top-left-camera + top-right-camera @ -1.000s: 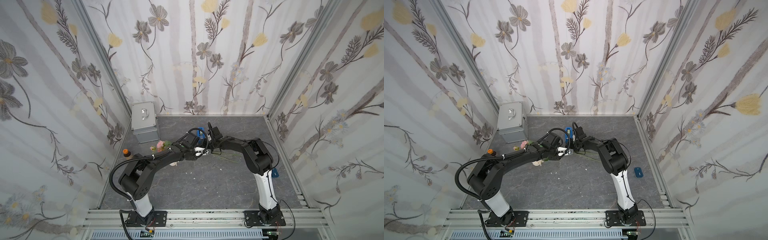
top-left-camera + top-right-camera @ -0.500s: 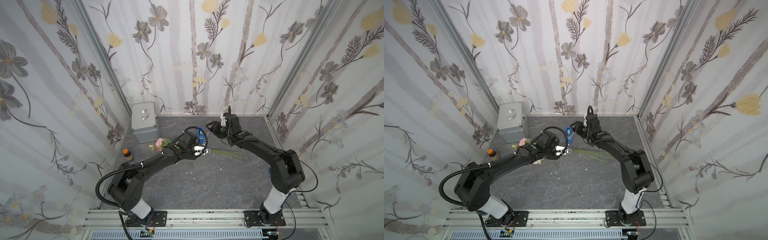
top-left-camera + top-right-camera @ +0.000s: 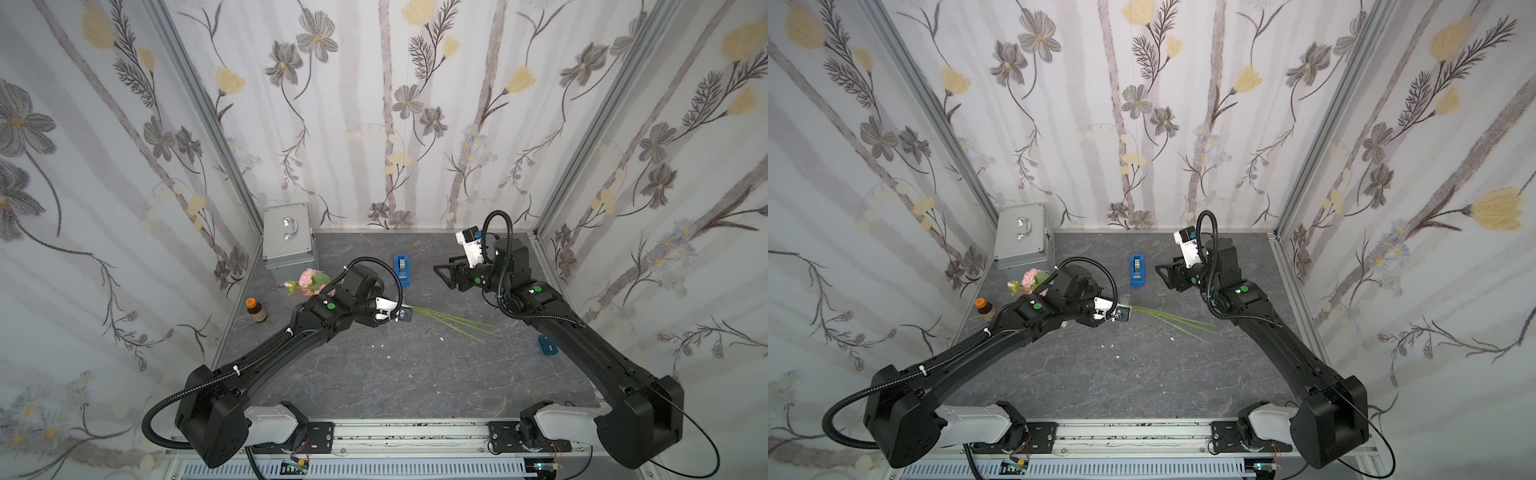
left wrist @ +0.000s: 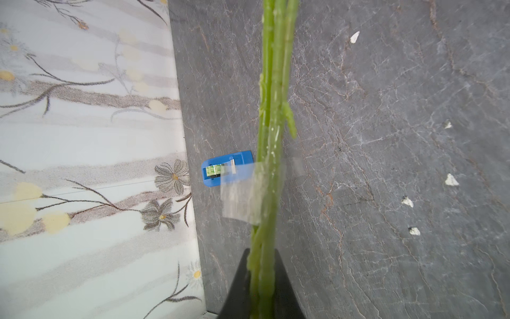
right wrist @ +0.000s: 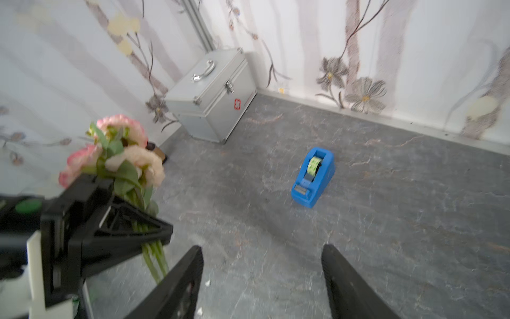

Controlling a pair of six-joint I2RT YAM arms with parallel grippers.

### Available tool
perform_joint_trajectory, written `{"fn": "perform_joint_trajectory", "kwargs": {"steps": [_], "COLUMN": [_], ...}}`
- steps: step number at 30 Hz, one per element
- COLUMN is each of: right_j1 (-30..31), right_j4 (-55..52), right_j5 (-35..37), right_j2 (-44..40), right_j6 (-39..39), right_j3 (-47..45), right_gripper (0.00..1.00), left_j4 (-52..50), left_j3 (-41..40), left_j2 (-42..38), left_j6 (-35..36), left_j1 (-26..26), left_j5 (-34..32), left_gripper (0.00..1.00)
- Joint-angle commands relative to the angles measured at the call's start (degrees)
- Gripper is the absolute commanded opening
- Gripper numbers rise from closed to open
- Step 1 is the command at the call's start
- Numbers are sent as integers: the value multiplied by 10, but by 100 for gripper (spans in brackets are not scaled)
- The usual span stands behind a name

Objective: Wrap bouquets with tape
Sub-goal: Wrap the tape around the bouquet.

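Observation:
The bouquet has pale pink flowers and long green stems. My left gripper is shut on the stems and holds them well above the grey floor. A strip of clear tape clings to the stems beyond the jaws, one end hanging free. The tape roll sits in its blue dispenser on the floor behind. My right gripper is open and empty, to the right of the dispenser, apart from the stems.
A silver case stands in the back left corner. A brown bottle with an orange cap is by the left wall. A small blue object lies near the right wall. White scraps dot the floor.
My right gripper let go at the stems, opened and pulled back towards the back right. The left gripper kept the bouquet and stayed near the middle.

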Motion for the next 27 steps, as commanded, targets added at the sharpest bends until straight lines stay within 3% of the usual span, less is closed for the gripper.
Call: {"fn": "perform_joint_trajectory", "kwargs": {"steps": [1, 6, 21, 23, 27], "right_j1": [13, 64, 118, 124, 128], "right_j4": [-26, -50, -94, -106, -125], "right_j5": [-79, -100, -94, -70, -41], "right_j2": [-18, -16, 28, 41, 61], "right_j6": [-59, -87, -107, -113, -124], "right_j3": [-31, -46, -39, -34, -13], "right_gripper": [70, 70, 69, 66, 48], "left_j4": [-25, -31, -31, -27, -25], "left_j3": [1, 1, 20, 22, 30], "left_j2": [-10, -39, -35, -34, -24], "left_j6": [42, 54, 70, 72, 76], "left_j1": [1, 1, 1, 0, 0], "left_j5": [20, 26, 13, 13, 9], "left_gripper": [0, 0, 0, 0, 0]}}
